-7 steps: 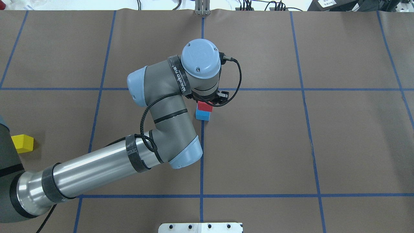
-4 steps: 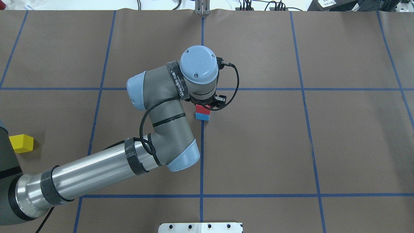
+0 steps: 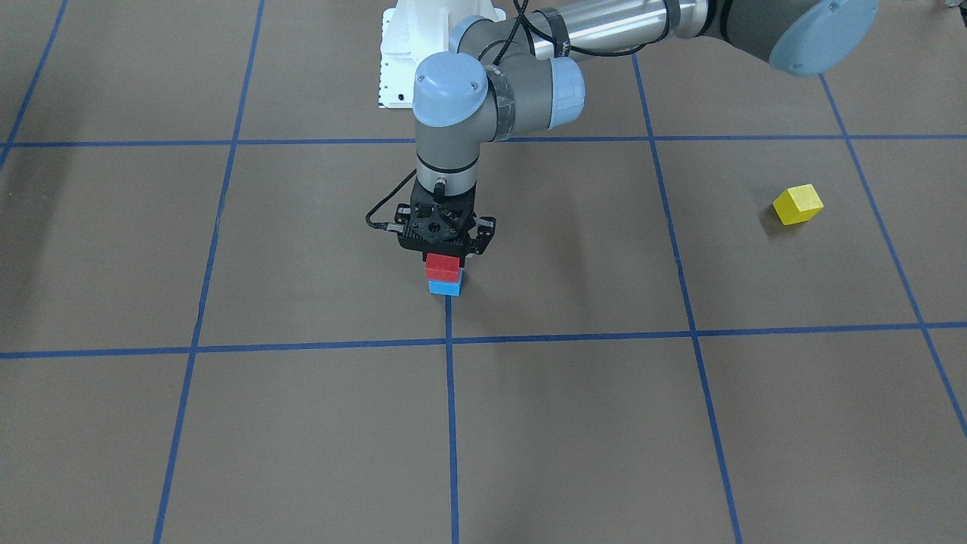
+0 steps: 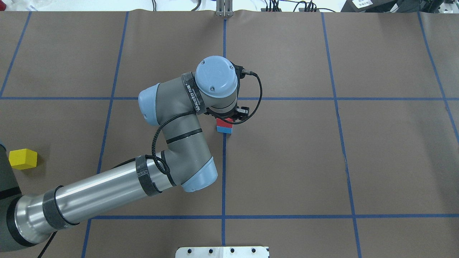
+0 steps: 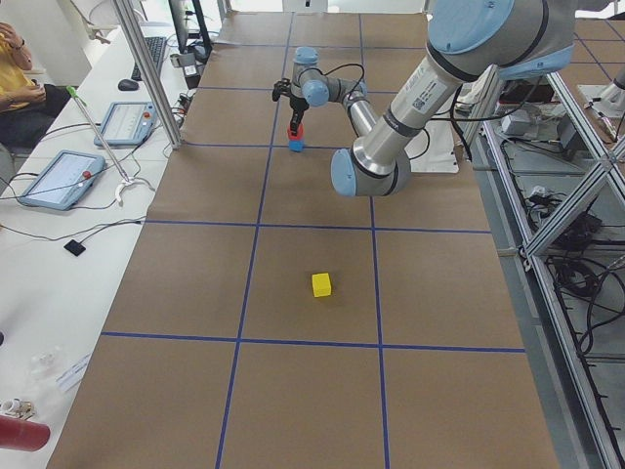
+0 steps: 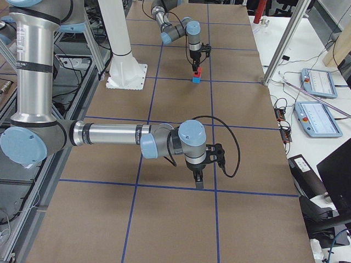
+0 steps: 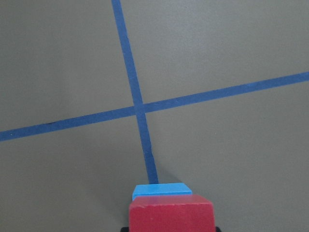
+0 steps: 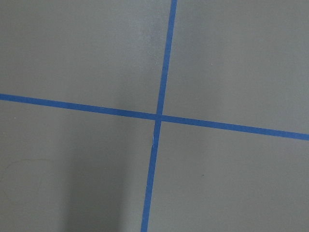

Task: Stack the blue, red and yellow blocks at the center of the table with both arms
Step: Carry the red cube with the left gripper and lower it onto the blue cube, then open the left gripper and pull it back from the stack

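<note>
Left gripper, just above the middle of the front-facing frame, points straight down. Its jaws are drawn in against the sides of the red block and appear clamped on it. The red block rests on the blue block. The two look roughly flush here, but the wrist view shows a strip of blue beyond the red, so exact alignment is unconfirmed. The pair stands just above the tape crossing.

Right gripper hangs over a tape line at lower middle of the right-side view. I cannot tell whether its jaws are apart or together.

The yellow block lies alone at the right of the frame, well apart from the stack.

Risks, as judged:
- If the red block is offset or not fully seated, opening the jaws may let it shift.
- A pad that drags on release, or a lift that is not vertical, may pull the red block off or topple both.
- Setting the yellow block on a misaligned pair may knock it over.
</note>
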